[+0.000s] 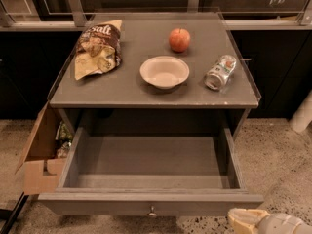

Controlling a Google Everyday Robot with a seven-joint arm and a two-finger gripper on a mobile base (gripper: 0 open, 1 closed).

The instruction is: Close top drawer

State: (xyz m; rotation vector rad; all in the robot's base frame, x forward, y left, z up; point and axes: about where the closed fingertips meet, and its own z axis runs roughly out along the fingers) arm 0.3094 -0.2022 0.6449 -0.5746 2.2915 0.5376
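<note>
The top drawer (151,199) of the grey cabinet is pulled fully out toward me and is empty inside. Its flat grey front faces me at the bottom of the view, with a small round metal knob (152,211) at its centre. The gripper (243,220), pale cream, shows at the bottom right corner, just below and right of the drawer front's right end. It is apart from the knob, well to its right. The lower drawers are hidden under the open one.
On the cabinet top (122,89) lie a chip bag (97,47), an apple (179,39), a white bowl (164,72) and a tipped can (220,72). An open cardboard box (41,155) stands on the floor at the cabinet's left side. Speckled floor lies to the right.
</note>
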